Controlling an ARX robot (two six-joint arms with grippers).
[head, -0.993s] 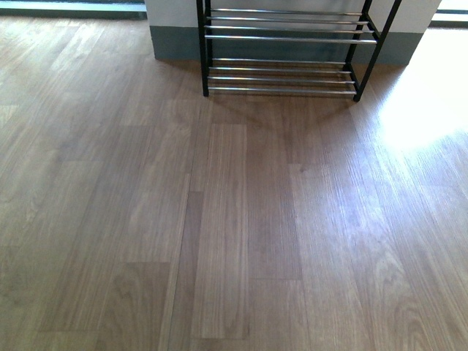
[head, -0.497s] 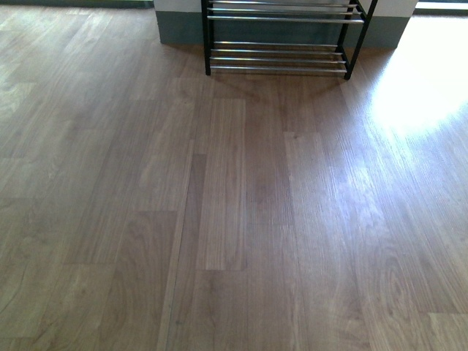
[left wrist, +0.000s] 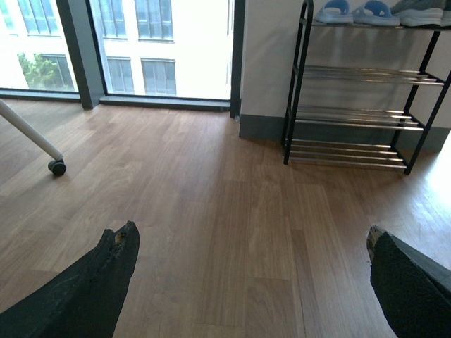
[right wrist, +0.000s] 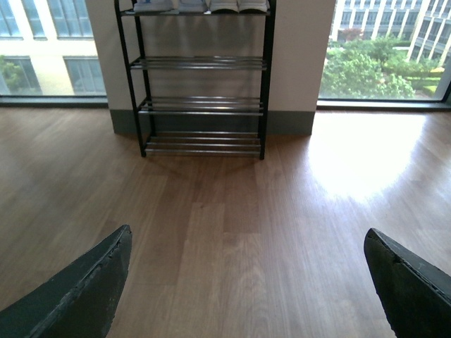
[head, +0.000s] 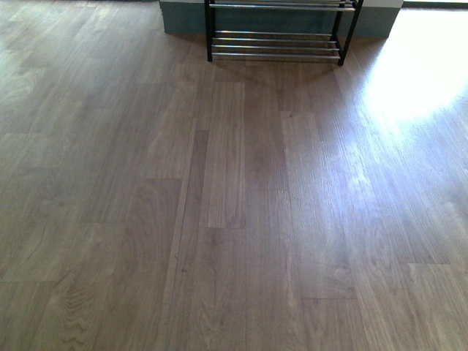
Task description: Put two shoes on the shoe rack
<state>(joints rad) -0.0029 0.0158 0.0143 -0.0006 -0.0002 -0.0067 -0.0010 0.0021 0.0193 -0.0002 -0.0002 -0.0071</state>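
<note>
Both my tools, left tool [left wrist: 250, 282] and right tool [right wrist: 246, 282], gape empty; shoes [left wrist: 359, 12] seemingly top the shoe rack [right wrist: 201, 105], so I should verify.

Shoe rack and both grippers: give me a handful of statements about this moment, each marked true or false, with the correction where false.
1. Both grippers are open with nothing between their fingers. True: the left gripper and the right gripper each show two spread fingers with only wooden floor between them.
2. Footwear sits on the top shelf of the shoe rack. True: blue slippers and a grey shoe are up there.
3. A shoe lies on the floor in front of the rack. False: no view shows any shoe on the floor.
4. The rack's lower shelves are full. False: the lower shelves are bare bars.
5. The rack stands against a window. False: it stands against a white wall between windows.
</note>
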